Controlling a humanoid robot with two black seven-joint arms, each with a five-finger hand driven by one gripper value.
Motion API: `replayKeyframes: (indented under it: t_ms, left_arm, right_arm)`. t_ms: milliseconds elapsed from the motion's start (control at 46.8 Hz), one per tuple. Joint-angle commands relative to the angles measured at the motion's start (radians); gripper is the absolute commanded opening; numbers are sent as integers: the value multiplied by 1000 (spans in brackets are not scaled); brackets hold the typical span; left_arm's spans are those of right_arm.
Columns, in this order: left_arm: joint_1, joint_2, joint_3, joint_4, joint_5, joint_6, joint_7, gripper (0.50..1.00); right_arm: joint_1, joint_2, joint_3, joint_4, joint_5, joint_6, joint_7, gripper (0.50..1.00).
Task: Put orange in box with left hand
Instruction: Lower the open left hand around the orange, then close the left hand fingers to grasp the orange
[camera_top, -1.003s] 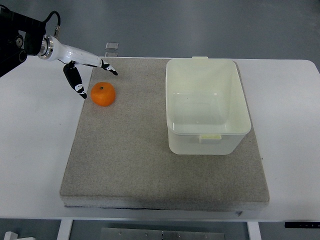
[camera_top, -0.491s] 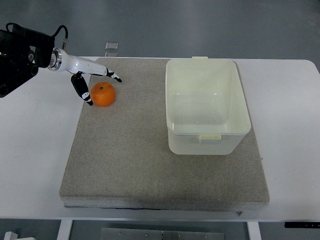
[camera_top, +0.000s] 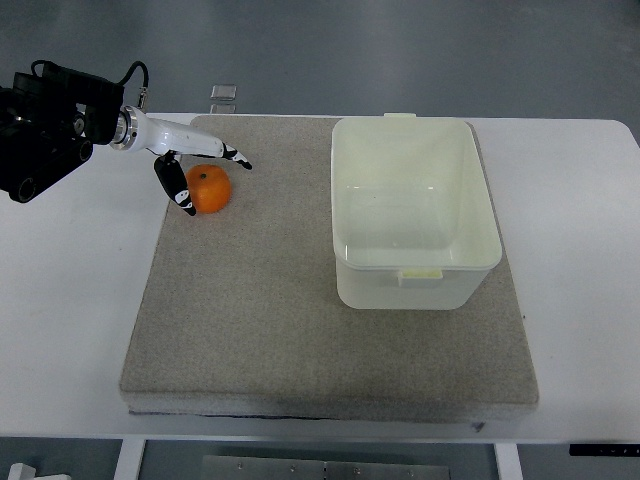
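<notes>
An orange (camera_top: 211, 189) lies on the grey felt mat (camera_top: 260, 320) near its far left corner. My left hand (camera_top: 210, 180) comes in from the left edge and straddles the orange, its white, black-tipped fingers spread: one finger (camera_top: 228, 152) reaches over the far side, the thumb (camera_top: 176, 188) sits against the left side. The fingers are not closed on the fruit. A pale, empty plastic box (camera_top: 415, 215) stands on the right half of the mat. The right arm does not show.
The mat rests on a white table (camera_top: 70, 300). A small clear object (camera_top: 224, 94) lies at the table's far edge behind the mat. The black forearm (camera_top: 50, 125) hangs over the table's left part.
My left hand has moved right and slightly nearer, from just left of the orange to around it. The orange has stayed where it was.
</notes>
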Motion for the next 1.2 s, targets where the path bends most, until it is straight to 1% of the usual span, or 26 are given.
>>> replayKeyframes:
  t_ms: [0, 107, 320, 512, 534, 598, 640, 704, 726, 768, 790, 833, 854, 897, 1174]
  left_arm:
    - [-1, 0, 22, -5, 0, -1, -2, 992]
    - [-9, -2, 72, -5, -4, 4, -3, 992]
    - [-14, -2, 76, -5, 0, 12, -5, 990]
    - [-9, -2, 77, -5, 2, 30, -9, 975]
    - [-9, -2, 77, -5, 3, 32, -9, 967]
    - [-8, -3, 77, -5, 3, 36, -9, 930]
    - [-8, -3, 79, -3, 5, 36, -9, 860]
    - [-12, -3, 98, -3, 9, 38, -9, 799]
    - [-14, -3, 109, -3, 9, 38, -11, 784]
    - [-15, -5, 125, -2, 8, 41, -11, 769]
    - [-15, -5, 128, 0, 8, 41, -11, 744]
    - [-15, -5, 129, 0, 8, 41, -11, 684]
    - [-15, -5, 129, 0, 8, 41, -11, 641]
    - [-15, -5, 132, 0, 9, 39, -11, 500]
    - [-15, -37, 143, 15, 6, 41, -9, 500]
  right_arm:
    - [0, 0, 0, -1, 1, 0, 0, 944]
    - [0, 0, 0, 1, -1, 0, 0, 944]
    - [0, 0, 0, 1, 1, 0, 0, 944]
    - [0, 0, 0, 1, -1, 0, 0, 944]
    - [0, 0, 0, 1, -1, 0, 0, 944]
    - [0, 0, 0, 1, 1, 0, 0, 944]
    - [0, 0, 0, 1, -1, 0, 0, 944]
    - [0, 0, 0, 1, -1, 0, 0, 944]
    - [0, 0, 0, 1, -1, 0, 0, 944]
    - [0, 0, 0, 1, 1, 0, 0, 944]
    - [0, 0, 0, 1, 1, 0, 0, 944]
    - [0, 0, 0, 1, 1, 0, 0, 944]
    - [0, 0, 0, 1, -1, 0, 0, 944]
    - [0, 0, 0, -1, 1, 0, 0, 944]
    - [0, 0, 0, -1, -1, 0, 0, 944]
